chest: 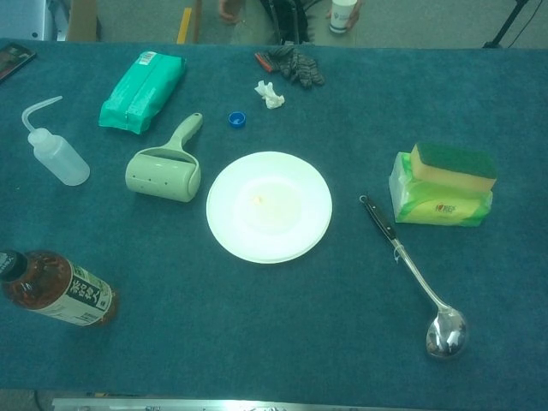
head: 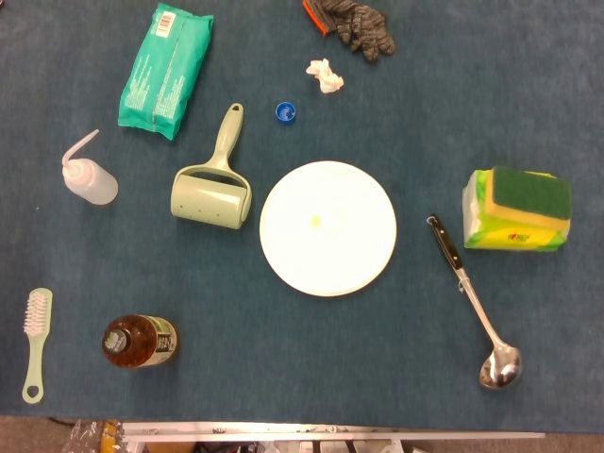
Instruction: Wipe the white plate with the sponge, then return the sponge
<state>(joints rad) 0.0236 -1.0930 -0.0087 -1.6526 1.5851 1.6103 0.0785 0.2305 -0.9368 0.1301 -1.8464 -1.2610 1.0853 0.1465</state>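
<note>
A round white plate (head: 327, 227) (chest: 269, 206) lies at the middle of the blue cloth, with a small yellowish spot near its centre. To its right, a sponge (head: 530, 195) (chest: 454, 166) with a green top and yellow body rests on a green and white tissue pack (head: 514, 232) (chest: 438, 206). Neither of my hands shows in the head view or the chest view.
A metal ladle (head: 475, 305) lies between plate and sponge. Left of the plate are a lint roller (head: 213, 185), a squeeze bottle (head: 90, 176), a green wipes pack (head: 164, 70), a tea bottle (head: 140, 341) and a brush (head: 36, 342). Behind sit a blue cap (head: 286, 112), crumpled paper (head: 324, 75) and gloves (head: 355, 25).
</note>
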